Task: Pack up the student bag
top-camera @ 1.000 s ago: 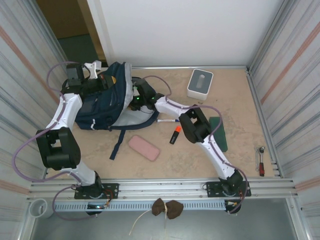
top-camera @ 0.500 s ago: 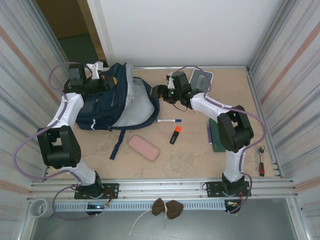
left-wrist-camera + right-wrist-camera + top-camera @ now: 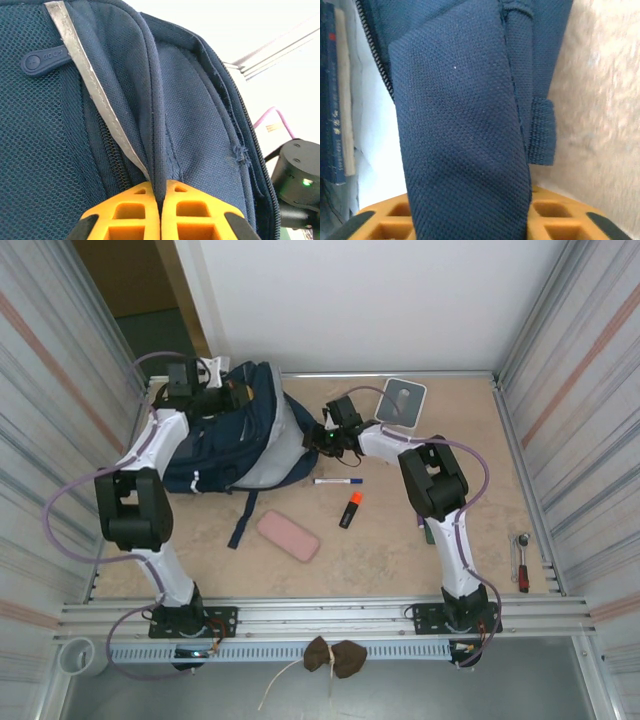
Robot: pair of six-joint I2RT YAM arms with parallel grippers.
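Note:
The student bag [image 3: 235, 435], navy with a light grey lining, lies at the back left of the table. Near the middle of its upper edge, my left gripper [image 3: 212, 392] is shut on it; the orange fingers [image 3: 132, 215] pinch a navy seam fold beside the reflective stripe [image 3: 85, 70]. My right gripper [image 3: 320, 436] is at the bag's right edge. Its orange fingers [image 3: 555, 220] are shut on a wide navy fabric band [image 3: 465, 150] that hides the gap between them. The pale lining [image 3: 370, 165] and a blue book spine [image 3: 331, 100] show inside the bag.
On the table in front of the bag lie a pink case [image 3: 288, 536], an orange highlighter [image 3: 350, 509] and a white pen [image 3: 338, 481]. A white-grey box [image 3: 400, 400] stands at the back right, and a red-handled ratchet [image 3: 521, 562] lies by the right wall.
The right gripper swung away to the right, then came back onto the bag's right edge. The left gripper moved up and right, and the bag shifted rightward with it.

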